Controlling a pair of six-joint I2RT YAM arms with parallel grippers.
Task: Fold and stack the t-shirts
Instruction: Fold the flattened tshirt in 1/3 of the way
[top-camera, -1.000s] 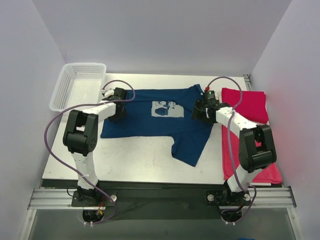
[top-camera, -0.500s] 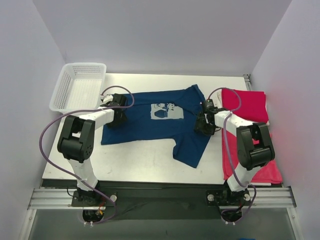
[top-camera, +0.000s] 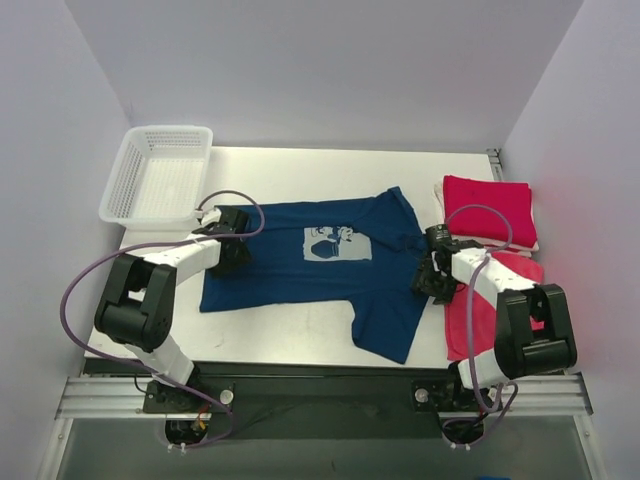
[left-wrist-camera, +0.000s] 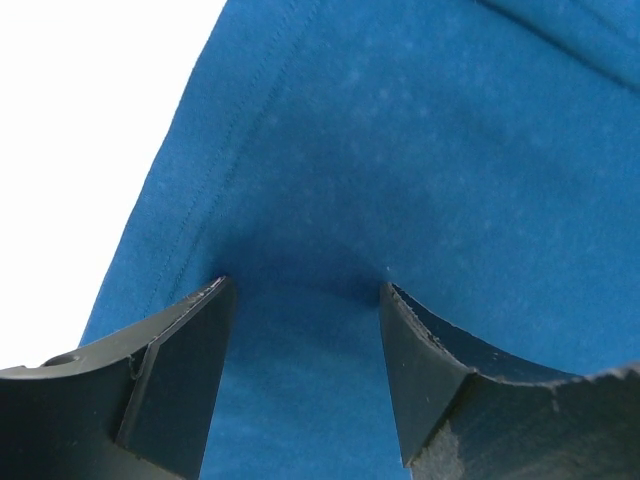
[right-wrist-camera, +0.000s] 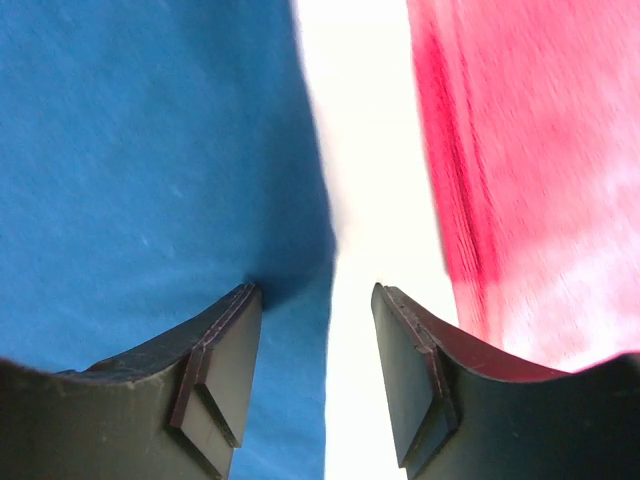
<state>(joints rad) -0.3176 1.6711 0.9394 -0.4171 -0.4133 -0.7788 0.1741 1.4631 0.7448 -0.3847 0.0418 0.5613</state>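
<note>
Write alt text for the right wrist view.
The right claw hangs open over a strip of white table, one finger above the edge of the navy t-shirt. A red t-shirt, slightly blurred, fills the right side.

A robotics lab test cell: a bare white table (top-camera: 290, 330) boxed in by plain pale walls (top-camera: 300, 70) on the left, far and right, a left arm (top-camera: 150, 290) and right arm (top-camera: 520, 320) bolted to an aluminium rail (top-camera: 100, 397) along the near edge, purple cables (top-camera: 64, 302) looping loose from them
</note>
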